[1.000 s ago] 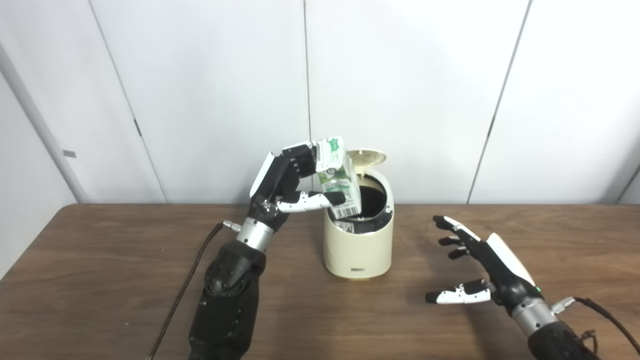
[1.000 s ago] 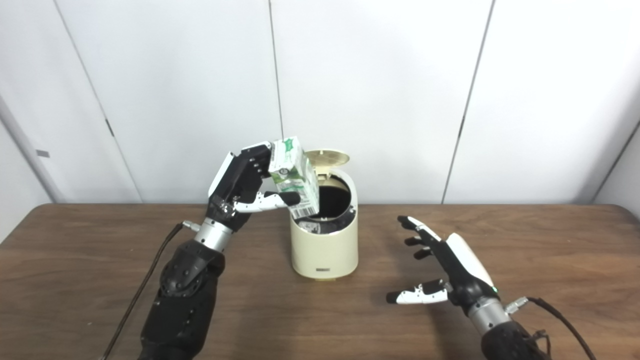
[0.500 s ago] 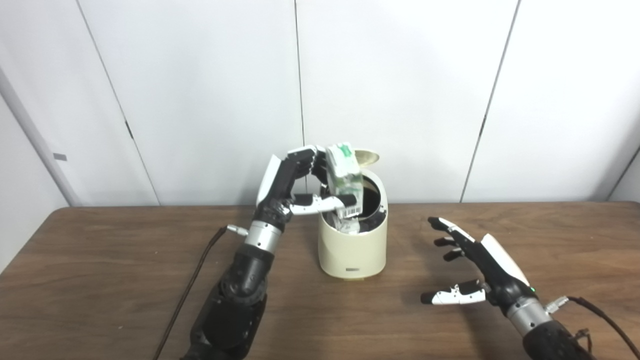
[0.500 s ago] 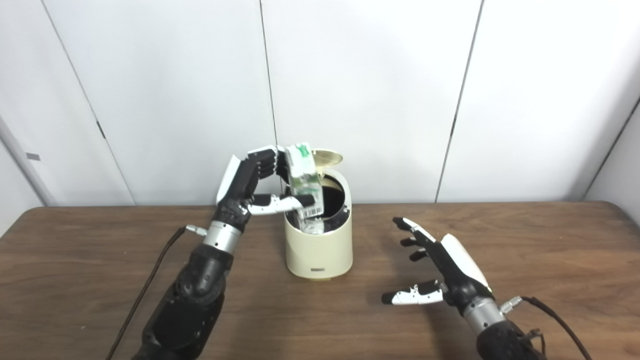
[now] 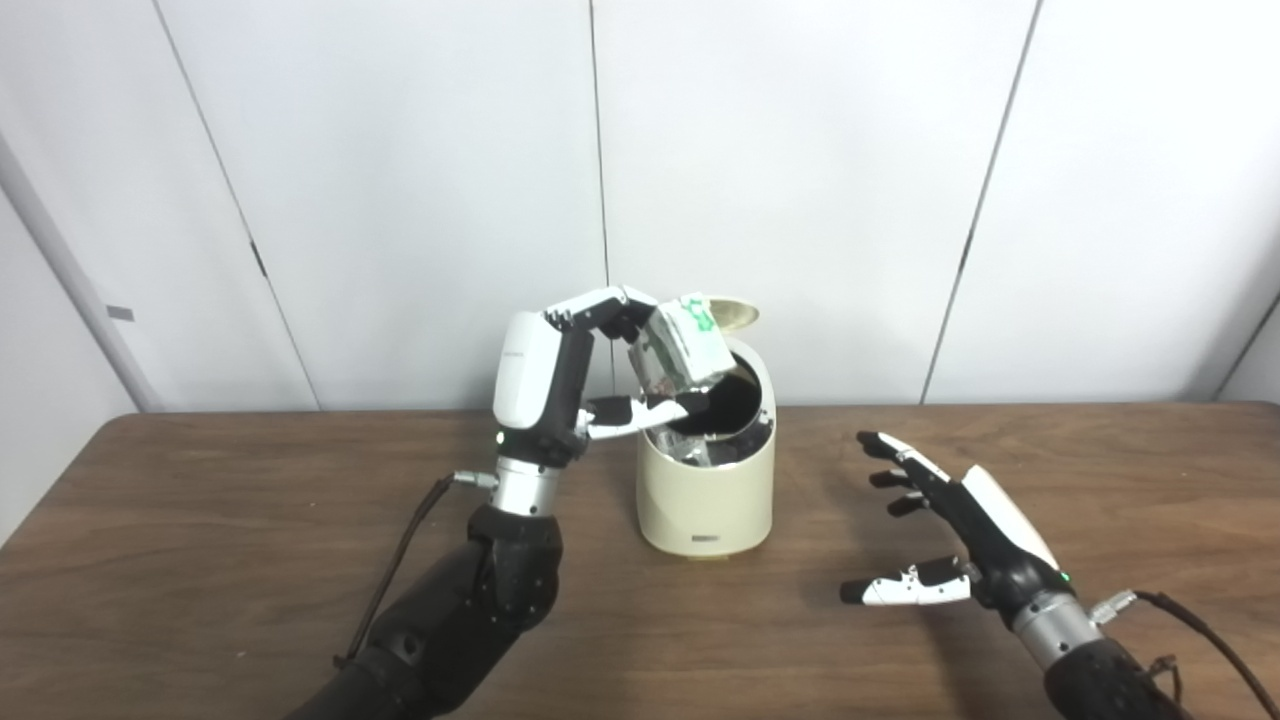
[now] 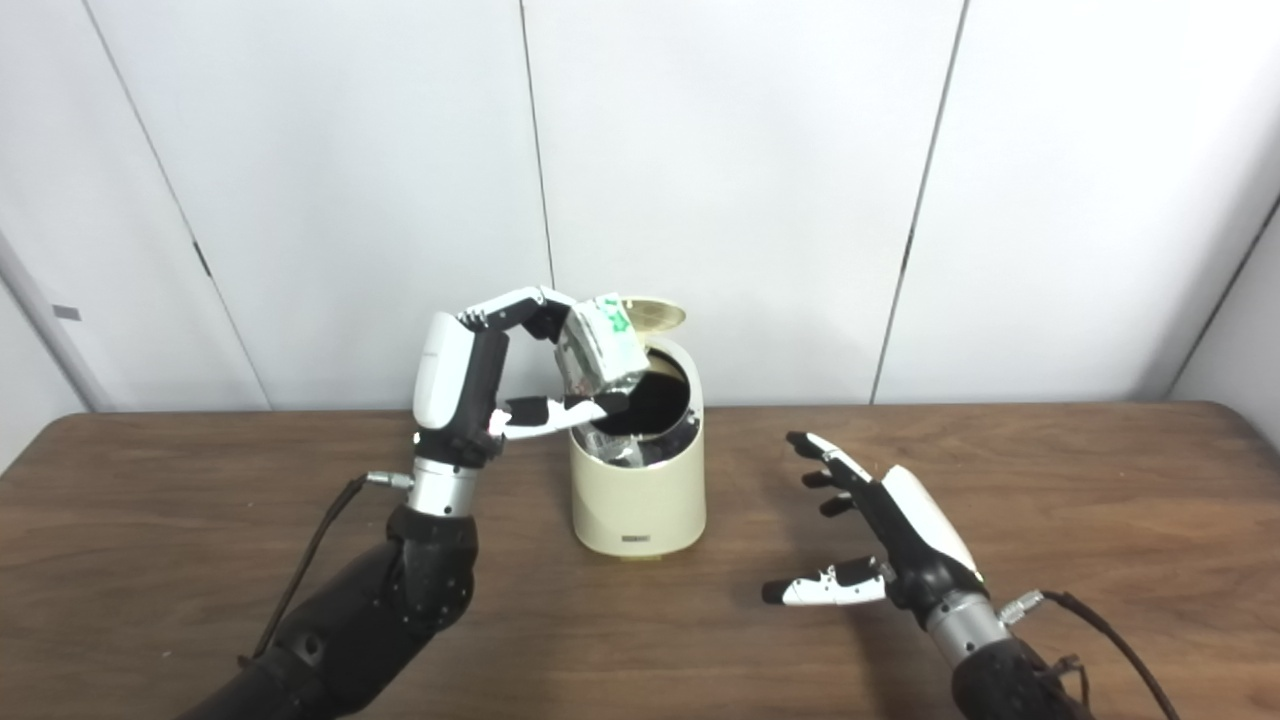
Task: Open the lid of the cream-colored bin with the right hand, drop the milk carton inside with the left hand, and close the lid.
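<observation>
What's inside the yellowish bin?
The cream-colored bin is open, lid up. Inside looks dark, with something shiny and crumpled near the front rim; the bottom is hidden. The left hand holds the milk carton tilted over the opening.

The bin (image 5: 706, 490) stood at table (image 5: 200, 560) centre; the milk carton (image 5: 684, 345) hung over its 10 o'clock rim, the lid (image 5: 730, 312) at 12, the right hand (image 5: 975, 545) at 4.

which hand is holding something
The left hand: its fingers grip the carton over the bin. The right hand is open and empty.
</observation>
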### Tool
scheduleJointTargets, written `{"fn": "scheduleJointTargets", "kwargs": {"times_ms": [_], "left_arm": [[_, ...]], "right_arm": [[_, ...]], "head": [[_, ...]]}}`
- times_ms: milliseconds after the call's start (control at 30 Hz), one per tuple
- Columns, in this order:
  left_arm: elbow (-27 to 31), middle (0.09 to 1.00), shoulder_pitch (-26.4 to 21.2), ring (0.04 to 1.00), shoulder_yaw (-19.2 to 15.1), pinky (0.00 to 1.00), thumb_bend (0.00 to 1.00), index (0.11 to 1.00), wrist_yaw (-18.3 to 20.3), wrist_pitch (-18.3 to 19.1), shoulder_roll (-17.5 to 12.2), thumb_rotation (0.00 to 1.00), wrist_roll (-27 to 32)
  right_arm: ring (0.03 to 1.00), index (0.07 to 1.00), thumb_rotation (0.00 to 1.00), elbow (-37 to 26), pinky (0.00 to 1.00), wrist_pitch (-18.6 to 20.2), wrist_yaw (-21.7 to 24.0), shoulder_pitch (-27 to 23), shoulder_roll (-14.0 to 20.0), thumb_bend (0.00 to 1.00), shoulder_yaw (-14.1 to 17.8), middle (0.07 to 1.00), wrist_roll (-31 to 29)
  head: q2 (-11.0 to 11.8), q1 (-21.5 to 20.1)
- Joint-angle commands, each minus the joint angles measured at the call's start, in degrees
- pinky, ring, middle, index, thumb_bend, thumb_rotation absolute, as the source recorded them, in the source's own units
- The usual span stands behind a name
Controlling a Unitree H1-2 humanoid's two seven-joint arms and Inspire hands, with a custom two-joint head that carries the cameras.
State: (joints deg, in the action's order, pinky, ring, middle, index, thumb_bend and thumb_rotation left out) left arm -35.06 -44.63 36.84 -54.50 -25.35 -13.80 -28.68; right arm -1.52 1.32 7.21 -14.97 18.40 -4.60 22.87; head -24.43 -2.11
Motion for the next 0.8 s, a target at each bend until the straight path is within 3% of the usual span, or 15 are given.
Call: {"fn": "scheduleJointTargets", "kwargs": {"times_ms": [0,233,533,767], "left_arm": [[-0.4,0.487,-4.6,0.443,1.2,0.44,0.50,0.517,-6.6,-1.6,-1.1,0.00,-3.1],[-2.5,0.484,-5.9,0.442,4.5,0.42,0.50,0.512,-12.0,-1.6,-1.0,0.00,-3.6],[-2.3,0.483,-5.6,0.443,6.9,0.42,0.50,0.510,-10.1,-1.6,-0.6,0.00,-0.1],[-1.4,0.486,-5.2,0.449,8.4,0.43,0.51,0.503,-6.8,-1.6,-0.7,0.00,3.4]], "right_arm": [[0.813,0.916,0.20,-0.8,0.69,-1.5,-1.3,-2.3,0.7,0.75,0.7,0.900,0.1],[0.783,0.915,0.22,-1.0,0.65,-1.8,-1.4,-2.3,0.7,0.76,0.5,0.890,0.5],[0.785,0.912,0.21,-1.6,0.61,-1.4,-1.5,-2.1,0.4,0.75,0.6,0.895,0.3],[0.795,0.912,0.22,-1.3,0.64,-1.9,-1.6,-1.9,0.5,0.75,0.8,0.895,0.0]], "head": [[-0.2,0.0],[-0.4,0.0],[-0.8,-0.4],[-1.0,-0.5]]}}
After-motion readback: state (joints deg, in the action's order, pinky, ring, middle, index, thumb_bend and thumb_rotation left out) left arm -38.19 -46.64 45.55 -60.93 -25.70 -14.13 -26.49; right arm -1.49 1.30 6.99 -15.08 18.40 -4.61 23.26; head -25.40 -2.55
